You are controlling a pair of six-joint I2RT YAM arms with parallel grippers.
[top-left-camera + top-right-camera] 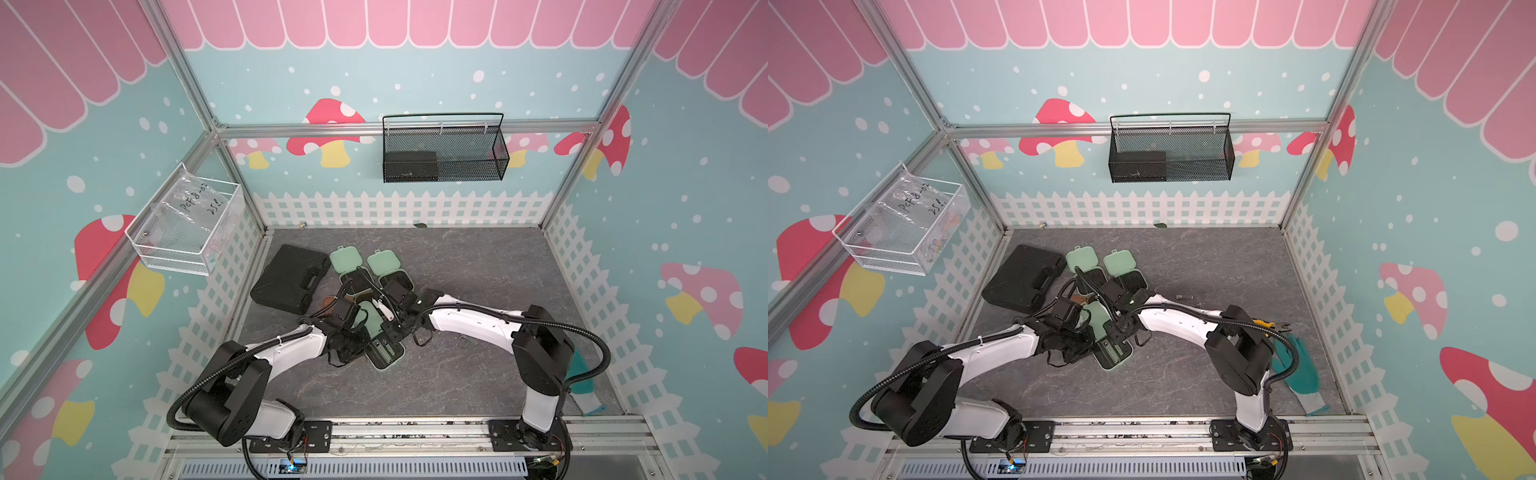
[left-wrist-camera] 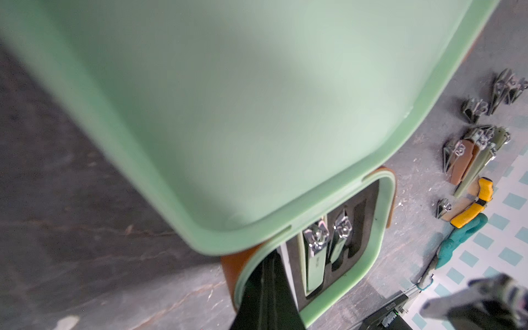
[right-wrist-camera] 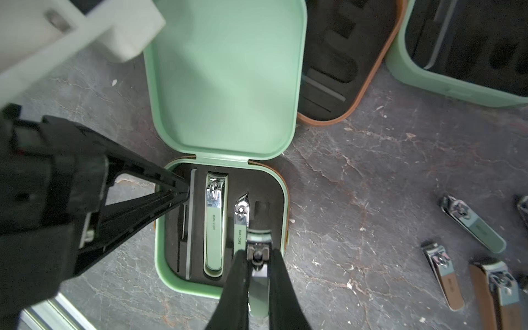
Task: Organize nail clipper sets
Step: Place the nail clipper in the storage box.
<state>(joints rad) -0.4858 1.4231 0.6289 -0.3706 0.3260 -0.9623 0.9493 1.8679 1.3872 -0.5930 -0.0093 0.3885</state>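
Right gripper (image 3: 258,254) clamps a small mint clipper (image 3: 258,297) above the open mint case (image 3: 161,257), at the rim opposite its hinge. Left gripper (image 3: 185,192), fingers together, has its tips inside that case beside the file (image 3: 191,223). Two clippers (image 3: 214,223) lie in the case's insert (image 3: 265,208). A brown case (image 3: 371,94) sits beside the lid (image 3: 225,85), and loose clippers (image 3: 471,225) lie further off.

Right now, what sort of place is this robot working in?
Probably a staged robot test booth, not a home: an aluminium frame holds printed mushroom wall panels, and the left arm and right arm are bolted to a rail fronting the tabletop.
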